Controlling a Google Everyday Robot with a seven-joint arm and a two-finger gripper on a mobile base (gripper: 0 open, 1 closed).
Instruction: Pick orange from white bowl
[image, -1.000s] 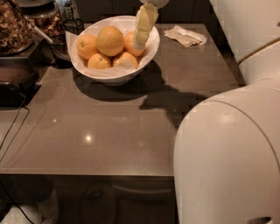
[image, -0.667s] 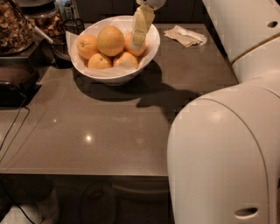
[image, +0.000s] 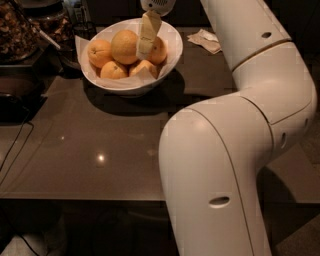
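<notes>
The white bowl (image: 170, 47) stands at the back of the dark table and holds several citrus fruits. The orange (image: 124, 46), the largest and palest fruit, lies on top in the middle of the bowl. Smaller, deeper-orange fruits lie around it: one at the left (image: 99, 52), two at the front (image: 113, 70), one at the right behind the gripper. My gripper (image: 145, 49) hangs above the bowl, to the right of the orange in the picture. One pale finger (image: 148, 34) shows in front of the fruit.
A crumpled paper napkin (image: 206, 40) lies on the table right of the bowl. Dark containers and a jar of brownish food (image: 17, 32) stand at the back left. A cable (image: 15, 145) runs along the left edge. My white arm (image: 235, 150) fills the right foreground.
My gripper has moved left across the bowl, from the right rim toward the large orange. My arm has swung further into the frame.
</notes>
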